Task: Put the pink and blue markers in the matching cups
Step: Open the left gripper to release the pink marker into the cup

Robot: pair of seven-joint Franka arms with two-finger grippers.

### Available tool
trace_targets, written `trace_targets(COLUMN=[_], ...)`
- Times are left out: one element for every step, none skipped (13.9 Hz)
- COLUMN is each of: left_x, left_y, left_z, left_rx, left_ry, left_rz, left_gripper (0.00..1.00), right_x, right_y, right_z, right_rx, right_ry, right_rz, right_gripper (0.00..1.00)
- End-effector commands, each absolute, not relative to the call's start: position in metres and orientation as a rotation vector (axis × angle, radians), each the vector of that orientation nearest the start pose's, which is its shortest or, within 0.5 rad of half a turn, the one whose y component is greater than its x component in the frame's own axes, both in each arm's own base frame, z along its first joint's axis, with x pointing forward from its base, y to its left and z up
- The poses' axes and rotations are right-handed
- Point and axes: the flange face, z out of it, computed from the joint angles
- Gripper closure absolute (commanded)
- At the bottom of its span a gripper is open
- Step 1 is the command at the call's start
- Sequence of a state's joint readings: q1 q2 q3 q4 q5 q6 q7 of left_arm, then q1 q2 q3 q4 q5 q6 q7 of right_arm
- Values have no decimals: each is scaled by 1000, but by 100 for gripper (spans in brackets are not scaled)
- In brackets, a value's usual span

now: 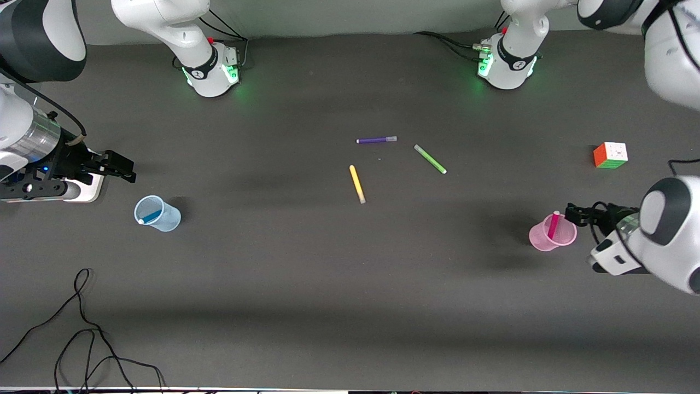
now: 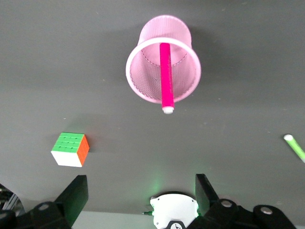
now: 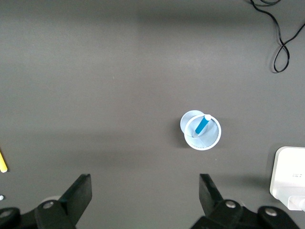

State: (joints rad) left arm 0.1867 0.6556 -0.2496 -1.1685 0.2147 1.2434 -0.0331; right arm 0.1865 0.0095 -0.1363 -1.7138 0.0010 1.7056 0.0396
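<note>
I see the pink marker [image 1: 553, 225] standing in the pink cup [image 1: 552, 236] and the blue marker [image 1: 149, 216] in the blue cup [image 1: 158, 214]. The left gripper [image 2: 140, 193] hovers beside the pink cup and the right gripper [image 3: 145, 193] near the blue cup, fingers spread and empty.

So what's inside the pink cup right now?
The pink marker stands tilted inside the pink cup, its pale cap poking over the rim. Nothing else shows in the cup. Its lower tip at the bottom is hard to make out.

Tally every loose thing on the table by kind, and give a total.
Markers: 5 (pink marker, blue marker, purple marker, green marker, yellow marker)
Cups: 2 (pink cup, blue cup)
Puzzle cube: 1
Total: 8
</note>
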Motion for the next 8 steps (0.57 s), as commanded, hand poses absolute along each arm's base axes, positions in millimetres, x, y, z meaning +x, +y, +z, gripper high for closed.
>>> trace_targets(left_x=[648,641,632,624,616,607,597,585], left_y=[14,11,14,16,22,26,34,38], left_z=[453,473,487,500,512,522,530,536], left_rx=[-2995,-3022,-3041,-3067,-3092,-3115,-3135,-3144], left_ry=[26,29,15,0,-23,-5,14,1], left_rz=[694,616,560,510,463,420,376,323], left_gripper=[0,0,0,0,0,0,0,0], right_x=[560,560,558,556,555,553,553,552], right_y=[33,35,39,39,39,39,41,51], right_z=[578,580,582,583,584,584,584,584], right_rx=[-3125,-3113,-3067,-3060,-3060,-3060,-3064,-3095], right_ry=[1,10,66,88,86,78,73,39], right_rz=[-17,-28,-34,-34,-34,-30,-21,-24], right_gripper=[0,0,0,0,0,0,0,0])
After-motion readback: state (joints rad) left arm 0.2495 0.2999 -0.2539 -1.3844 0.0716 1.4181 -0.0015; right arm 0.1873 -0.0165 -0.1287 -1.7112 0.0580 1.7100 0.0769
